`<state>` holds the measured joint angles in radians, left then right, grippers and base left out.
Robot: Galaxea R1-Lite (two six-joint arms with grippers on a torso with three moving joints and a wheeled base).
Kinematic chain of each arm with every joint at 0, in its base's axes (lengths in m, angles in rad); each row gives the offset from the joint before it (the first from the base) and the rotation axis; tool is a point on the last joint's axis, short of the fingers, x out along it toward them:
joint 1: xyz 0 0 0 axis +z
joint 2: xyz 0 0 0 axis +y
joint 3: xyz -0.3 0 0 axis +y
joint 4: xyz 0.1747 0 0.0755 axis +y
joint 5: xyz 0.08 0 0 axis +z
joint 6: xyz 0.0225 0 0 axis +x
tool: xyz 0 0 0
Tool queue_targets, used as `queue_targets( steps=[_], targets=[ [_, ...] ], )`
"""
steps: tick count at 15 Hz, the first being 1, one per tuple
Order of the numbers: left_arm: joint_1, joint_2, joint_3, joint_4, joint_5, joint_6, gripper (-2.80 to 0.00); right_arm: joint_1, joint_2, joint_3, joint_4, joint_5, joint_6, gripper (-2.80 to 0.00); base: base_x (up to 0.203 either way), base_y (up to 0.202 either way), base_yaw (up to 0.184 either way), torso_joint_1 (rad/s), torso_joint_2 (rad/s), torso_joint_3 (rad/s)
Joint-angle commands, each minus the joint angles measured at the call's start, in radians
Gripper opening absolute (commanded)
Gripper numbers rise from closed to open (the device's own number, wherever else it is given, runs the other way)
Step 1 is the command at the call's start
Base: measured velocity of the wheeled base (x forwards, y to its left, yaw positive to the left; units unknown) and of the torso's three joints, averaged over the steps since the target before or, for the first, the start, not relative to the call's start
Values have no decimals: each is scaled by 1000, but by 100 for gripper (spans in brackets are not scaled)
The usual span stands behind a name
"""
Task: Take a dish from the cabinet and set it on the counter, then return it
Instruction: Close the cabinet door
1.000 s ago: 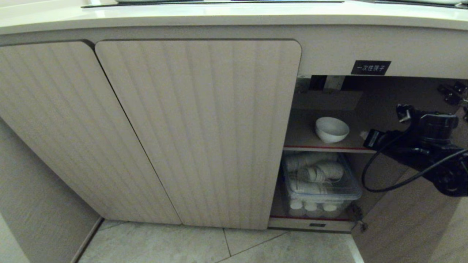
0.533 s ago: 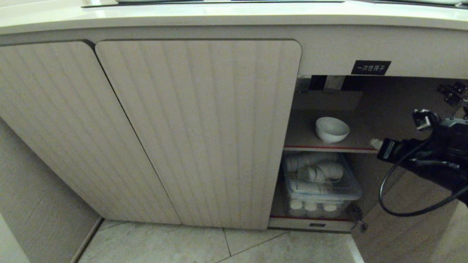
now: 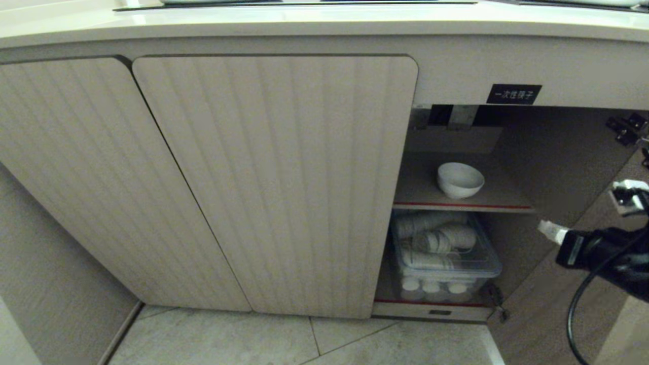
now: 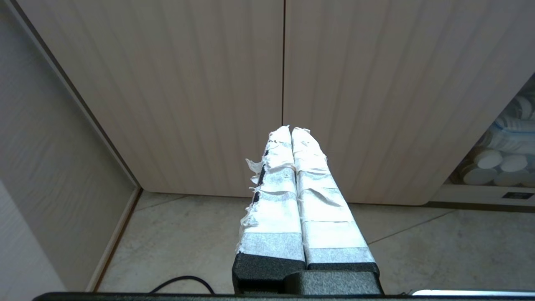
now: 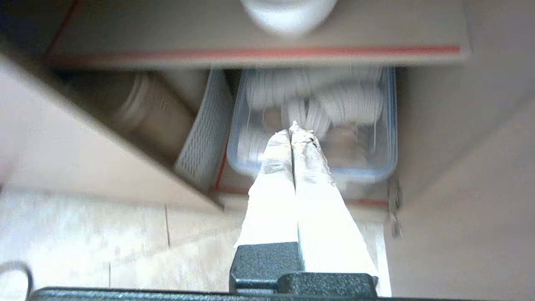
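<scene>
The white dish (image 3: 460, 179) stands alone on the upper red-edged shelf of the open cabinet (image 3: 456, 152); in the right wrist view the dish (image 5: 288, 12) shows partly. My right gripper (image 3: 550, 230) hangs empty outside the cabinet opening, lower and to the right of the dish, beside the swung-out door. Its taped fingers (image 5: 309, 167) are pressed together, so the right gripper (image 5: 294, 130) is shut. The left gripper (image 4: 290, 129) is parked low facing the closed doors, shut on nothing. The counter (image 3: 304, 23) runs across the top.
A clear plastic bin of stacked white disposable cups (image 3: 446, 256) fills the lower shelf. A perforated white panel (image 5: 205, 138) stands beside the bin. The open door (image 3: 557, 314) stands at the right. Two closed ribbed doors (image 3: 274, 177) cover the left. Grey tile floor (image 3: 304, 344) lies below.
My right arm has drawn back out of the cabinet, moving down and to the right away from the upper shelf. The dish has stayed where it was.
</scene>
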<state>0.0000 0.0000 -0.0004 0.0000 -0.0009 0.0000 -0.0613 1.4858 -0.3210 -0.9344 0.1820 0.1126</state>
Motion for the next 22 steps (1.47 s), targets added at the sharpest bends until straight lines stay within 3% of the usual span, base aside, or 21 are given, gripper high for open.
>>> queue_targets(
  steps=[1, 5, 10, 18, 20, 22],
  targets=[
    [0, 0, 0, 0, 0, 0, -280, 0, -95, 76, -6, 13, -8, -280, 0, 0, 0, 0, 0, 0],
    [0, 0, 0, 0, 1, 0, -280, 9, -278, 295, -5, 67, -48, -280, 0, 0, 0, 0, 0, 0],
    [0, 0, -1, 0, 1, 0, -280, 30, -429, 321, 143, 66, -87, -280, 0, 0, 0, 0, 0, 0],
    [0, 0, 0, 0, 0, 0, -280, 32, -753, 321, 706, -27, -253, -280, 0, 0, 0, 0, 0, 0],
    [0, 0, -1, 0, 1, 0, -280, 33, -874, 321, 835, -90, -308, -280, 0, 0, 0, 0, 0, 0],
    [0, 0, -1, 0, 1, 0, -280, 46, -974, 321, 898, -114, -322, -280, 0, 0, 0, 0, 0, 0]
  ],
)
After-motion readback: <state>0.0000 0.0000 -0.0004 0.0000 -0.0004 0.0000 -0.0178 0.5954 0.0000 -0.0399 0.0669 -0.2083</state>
